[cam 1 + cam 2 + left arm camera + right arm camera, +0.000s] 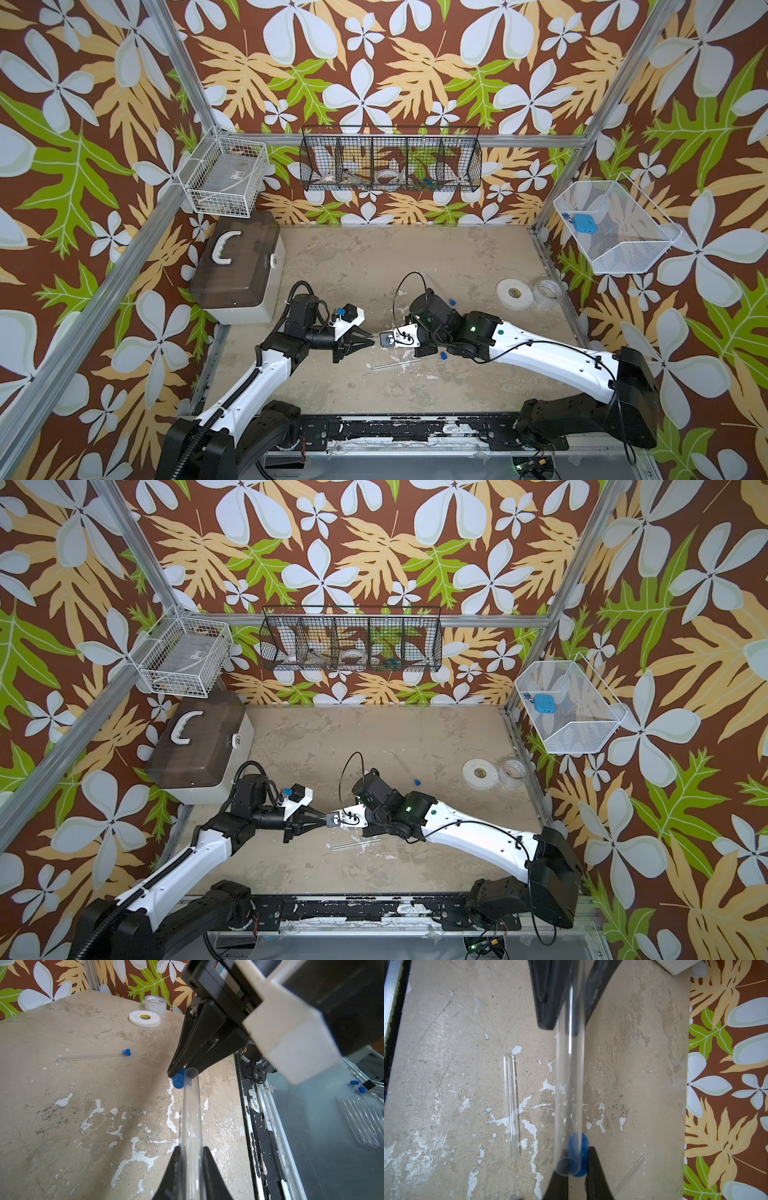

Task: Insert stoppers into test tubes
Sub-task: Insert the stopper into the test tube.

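I see my left gripper [192, 1149] clamped on a clear tube [191, 1109] while my right gripper [181, 1072] pinches a blue stopper [178, 1081] just beside its open mouth.

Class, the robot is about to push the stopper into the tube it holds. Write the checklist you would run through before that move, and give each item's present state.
1. Left gripper jaws shut on the held test tube: ok.
2. Right gripper jaws shut on the stopper: ok.
3. Tube mouth open and empty: ok.
4. Stopper centred on the mouth: not ok; it sits beside the rim.
5. Stopper's narrow end facing the mouth: cannot tell.
6. Spare test tube lies apart from both grippers: ok.
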`<control>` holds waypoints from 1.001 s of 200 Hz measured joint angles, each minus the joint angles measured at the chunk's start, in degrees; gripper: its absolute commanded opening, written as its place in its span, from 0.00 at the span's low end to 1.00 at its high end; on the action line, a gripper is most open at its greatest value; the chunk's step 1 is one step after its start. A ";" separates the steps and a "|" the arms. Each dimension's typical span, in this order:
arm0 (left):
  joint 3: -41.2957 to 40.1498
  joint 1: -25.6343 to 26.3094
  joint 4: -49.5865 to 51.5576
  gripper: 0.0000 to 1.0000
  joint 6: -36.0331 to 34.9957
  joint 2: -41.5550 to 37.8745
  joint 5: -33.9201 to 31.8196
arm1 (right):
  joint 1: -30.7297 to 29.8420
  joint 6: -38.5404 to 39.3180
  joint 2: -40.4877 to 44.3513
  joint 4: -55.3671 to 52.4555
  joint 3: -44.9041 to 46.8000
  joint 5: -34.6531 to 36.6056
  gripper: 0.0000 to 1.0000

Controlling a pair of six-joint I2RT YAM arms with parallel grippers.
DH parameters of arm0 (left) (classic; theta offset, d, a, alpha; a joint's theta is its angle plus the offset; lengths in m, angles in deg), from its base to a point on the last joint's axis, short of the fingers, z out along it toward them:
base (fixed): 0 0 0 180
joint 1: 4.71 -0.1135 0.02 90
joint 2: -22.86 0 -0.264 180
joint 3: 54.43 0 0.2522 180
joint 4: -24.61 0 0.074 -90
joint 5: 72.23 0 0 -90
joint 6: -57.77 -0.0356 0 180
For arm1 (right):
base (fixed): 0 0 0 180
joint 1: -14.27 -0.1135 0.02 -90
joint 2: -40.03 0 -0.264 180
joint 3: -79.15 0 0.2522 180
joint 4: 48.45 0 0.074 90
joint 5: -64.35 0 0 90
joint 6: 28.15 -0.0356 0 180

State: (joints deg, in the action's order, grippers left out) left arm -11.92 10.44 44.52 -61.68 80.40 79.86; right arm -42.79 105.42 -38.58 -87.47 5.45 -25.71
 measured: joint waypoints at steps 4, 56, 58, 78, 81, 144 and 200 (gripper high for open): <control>0.00 0.00 0.00 0.00 0.00 -0.09 0.00 | 0.00 0.00 0.35 0.13 0.39 0.07 0.10; -0.35 0.00 -0.22 0.00 0.39 -0.46 -0.48 | 0.20 0.59 5.62 0.48 4.57 2.01 0.10; -0.35 0.00 -0.22 0.00 0.39 -0.44 -0.50 | 0.22 0.61 5.73 0.50 4.61 2.03 0.10; -0.35 0.00 -0.22 0.00 0.39 -0.31 -0.57 | 0.35 0.63 6.45 0.83 4.92 2.86 0.09; -0.35 0.00 -0.22 0.00 0.39 -0.26 -0.57 | 0.35 0.63 6.45 0.87 4.92 2.97 0.09; -0.35 0.00 -0.22 0.00 0.39 -0.11 -0.57 | 0.24 0.61 4.22 1.18 2.91 1.62 0.09; -0.35 0.00 -0.22 0.00 0.37 -0.02 -0.57 | 0.09 0.61 3.50 0.83 2.49 1.01 0.09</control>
State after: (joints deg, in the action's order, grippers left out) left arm -12.27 10.44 44.31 -61.31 80.37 79.29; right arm -42.70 106.04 -35.09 -86.64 7.94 -24.70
